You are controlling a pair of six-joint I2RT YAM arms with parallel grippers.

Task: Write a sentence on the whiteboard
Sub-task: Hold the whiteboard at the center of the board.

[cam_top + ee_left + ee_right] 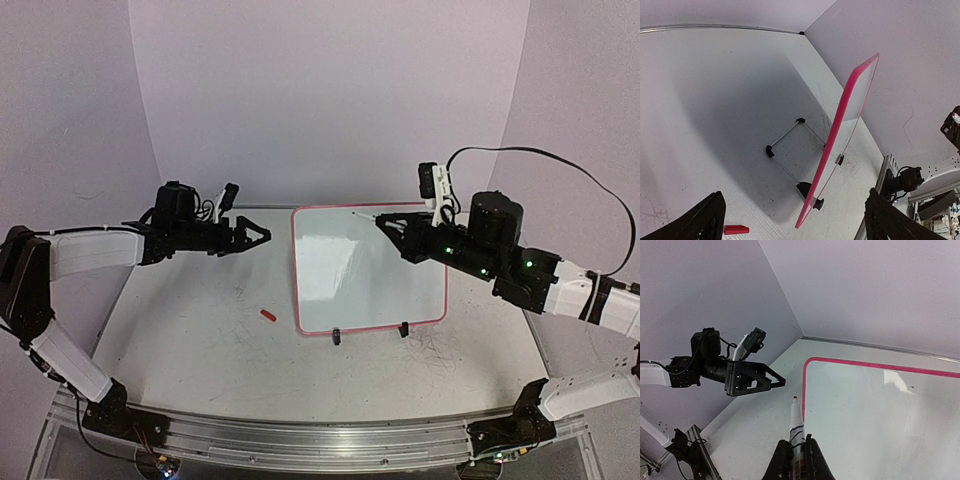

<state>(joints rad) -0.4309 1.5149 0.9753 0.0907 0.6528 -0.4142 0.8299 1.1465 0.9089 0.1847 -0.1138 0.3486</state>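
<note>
Marker (796, 432): clamped in right fingers (817, 467), tip near whiteboard (880, 415) corner.
Left fingers (707, 222): spread wide, left of whiteboard.
Red cap (267, 315): on table (200, 350).

Left pincer (262, 236) aloft, jaws spread, right pincer (387, 224) clamped on marker (796, 422).

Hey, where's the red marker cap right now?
In the top view, the red marker cap lies on the table just left of the whiteboard, by its near-left corner.
</note>
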